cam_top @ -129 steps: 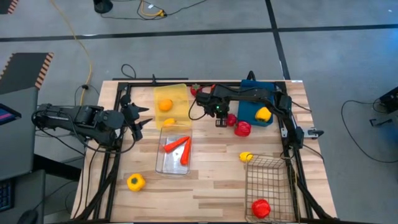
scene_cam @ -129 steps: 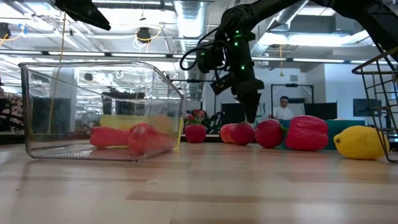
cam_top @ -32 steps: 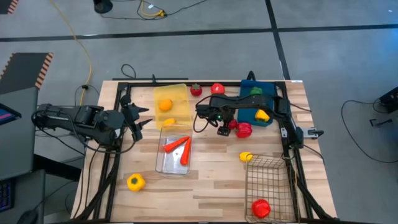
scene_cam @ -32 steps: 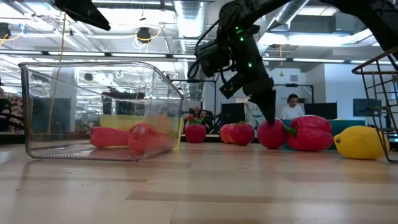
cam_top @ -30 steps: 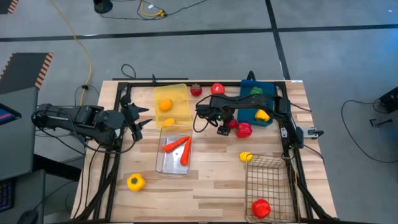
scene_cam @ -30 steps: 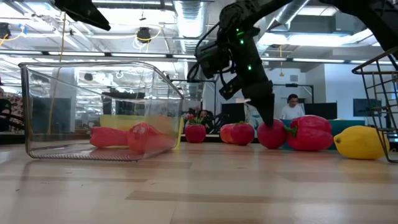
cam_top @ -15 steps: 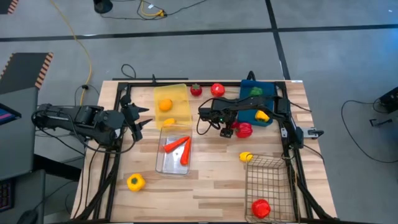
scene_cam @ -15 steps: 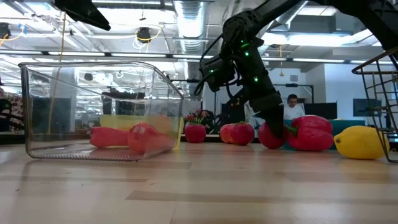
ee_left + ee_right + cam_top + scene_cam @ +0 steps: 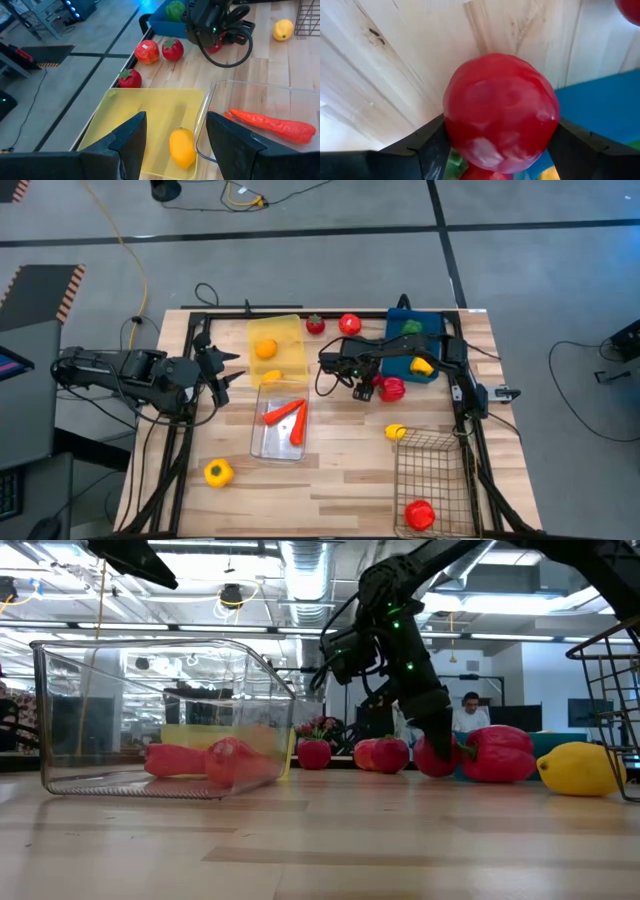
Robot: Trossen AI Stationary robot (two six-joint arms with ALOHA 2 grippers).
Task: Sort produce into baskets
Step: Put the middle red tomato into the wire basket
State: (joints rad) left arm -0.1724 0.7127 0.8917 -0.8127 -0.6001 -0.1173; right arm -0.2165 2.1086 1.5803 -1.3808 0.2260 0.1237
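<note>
A red tomato sits on the table in front of the dark blue bin, next to a red pepper. My right gripper is down over the tomato, one finger on each side of it. My left gripper waits open at the table's left, beside the yellow bin, which holds an orange. The clear bin holds carrots. The blue bin holds a green pepper and a yellow pepper. Another red pepper lies in the wire basket. My right gripper has the tomato between its two fingers, which lie against its opposite sides. The fingers come from above, slanting down toward the table's near edge. In the low view the tomato rests with its underside on the table.
Two more tomatoes lie at the far edge between the yellow and blue bins. A lemon lies by the wire basket, and a yellow pepper near the front left.
My right gripper has tipped and gone down a little over the tomato, shifting slightly toward the table's right edge. The tomato stays on the table.
</note>
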